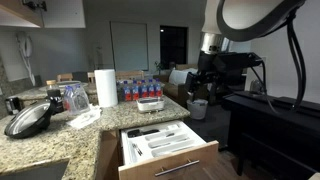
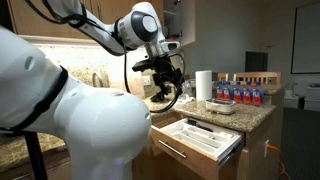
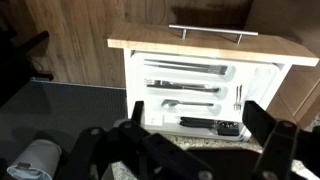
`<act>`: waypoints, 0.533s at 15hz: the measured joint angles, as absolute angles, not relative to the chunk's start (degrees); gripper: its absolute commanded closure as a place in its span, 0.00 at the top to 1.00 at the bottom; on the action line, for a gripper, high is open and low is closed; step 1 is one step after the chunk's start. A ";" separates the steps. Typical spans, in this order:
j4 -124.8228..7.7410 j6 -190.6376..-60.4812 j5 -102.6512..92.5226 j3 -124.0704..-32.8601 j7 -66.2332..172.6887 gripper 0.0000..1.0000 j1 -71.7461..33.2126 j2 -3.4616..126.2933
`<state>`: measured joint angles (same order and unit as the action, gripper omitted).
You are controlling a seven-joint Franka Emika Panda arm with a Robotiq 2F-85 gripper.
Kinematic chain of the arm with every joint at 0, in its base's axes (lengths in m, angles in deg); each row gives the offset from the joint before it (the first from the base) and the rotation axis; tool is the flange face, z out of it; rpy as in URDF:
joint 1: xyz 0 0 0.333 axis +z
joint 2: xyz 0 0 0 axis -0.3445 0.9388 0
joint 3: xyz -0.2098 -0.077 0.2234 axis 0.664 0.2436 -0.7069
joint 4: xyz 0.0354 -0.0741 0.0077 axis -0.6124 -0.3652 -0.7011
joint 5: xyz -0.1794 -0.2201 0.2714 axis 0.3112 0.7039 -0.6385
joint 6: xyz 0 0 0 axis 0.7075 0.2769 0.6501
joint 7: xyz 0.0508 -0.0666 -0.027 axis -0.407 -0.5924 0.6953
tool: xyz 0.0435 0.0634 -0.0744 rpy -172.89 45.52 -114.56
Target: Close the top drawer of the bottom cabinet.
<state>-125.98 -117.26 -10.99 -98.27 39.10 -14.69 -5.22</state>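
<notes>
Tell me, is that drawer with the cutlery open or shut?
Open. The top drawer juts well forward in both exterior views, and its white cutlery tray lies exposed from above in the wrist view.

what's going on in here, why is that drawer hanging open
A robot arm is working at the light brown wooden base cabinet under the speckled granite counter. The cabinet's wide, shallow top drawer with the silver bar handle is pulled out, showing a white cutlery tray with utensils. The gripper hangs in the air clear of the drawer, jaws open, holding nothing. The drawer is not yet closed.
</notes>
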 measured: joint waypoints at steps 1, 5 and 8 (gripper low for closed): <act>-126.97 -116.65 -10.99 -98.27 39.10 1.00 -14.70 -5.07; -128.91 -116.67 -10.99 -98.26 39.10 1.00 -14.73 -4.30; -128.85 -116.67 -10.99 -98.26 39.10 1.00 -14.73 -4.26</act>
